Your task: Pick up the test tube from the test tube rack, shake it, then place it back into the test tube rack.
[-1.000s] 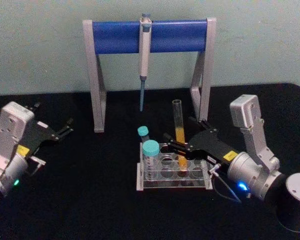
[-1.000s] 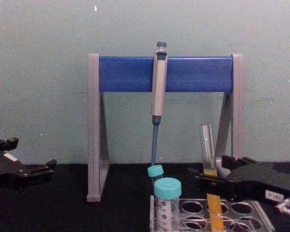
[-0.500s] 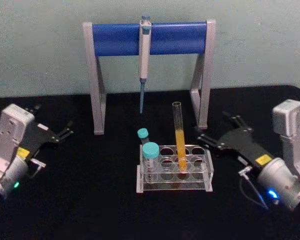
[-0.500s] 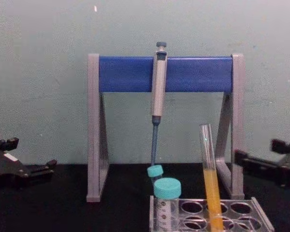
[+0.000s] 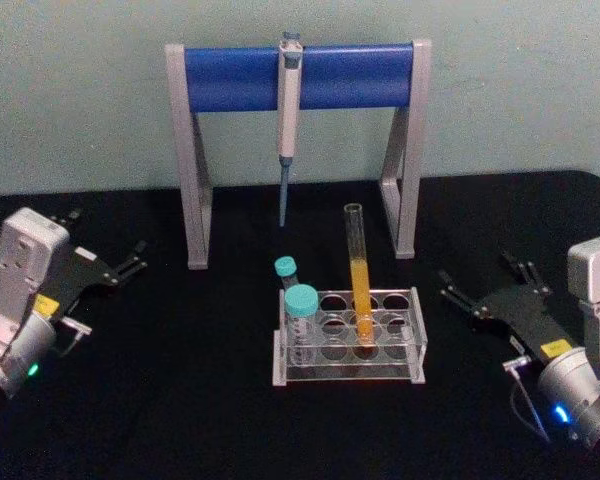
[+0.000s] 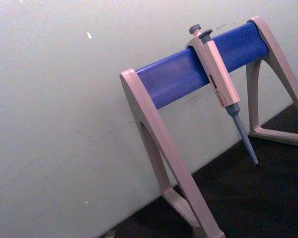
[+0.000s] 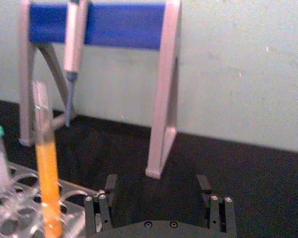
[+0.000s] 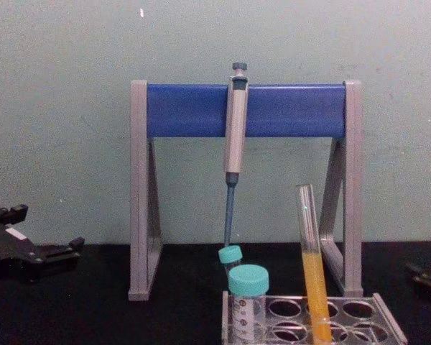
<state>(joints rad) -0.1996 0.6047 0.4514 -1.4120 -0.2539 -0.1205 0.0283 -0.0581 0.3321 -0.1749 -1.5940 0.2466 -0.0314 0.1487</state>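
The test tube [image 5: 358,268], tall and clear with orange-yellow liquid in its lower half, stands free in the test tube rack [image 5: 320,372], leaning slightly. In the chest view the test tube [image 8: 312,267] rises from the rack [image 8: 388,325]. My right gripper [image 5: 477,272] is open, well to the right of the rack, with nothing between its fingers. In the right wrist view the open gripper [image 7: 157,186] points past the test tube [image 7: 47,163] and the rack [image 7: 20,208]. My left gripper [image 5: 108,232] is parked open at the far left, also seen as the left gripper [image 8: 47,228].
Two teal-capped tubes [image 5: 301,300] sit in the rack's left end. Behind the rack stands a grey-and-blue pipette stand [image 5: 230,78] with a pipette [image 5: 288,110] hanging from it. Black tabletop lies open between the rack and each gripper.
The right gripper let go of the test tube and drew back to the right. The tube now stands alone in the rack. The left arm has not moved.
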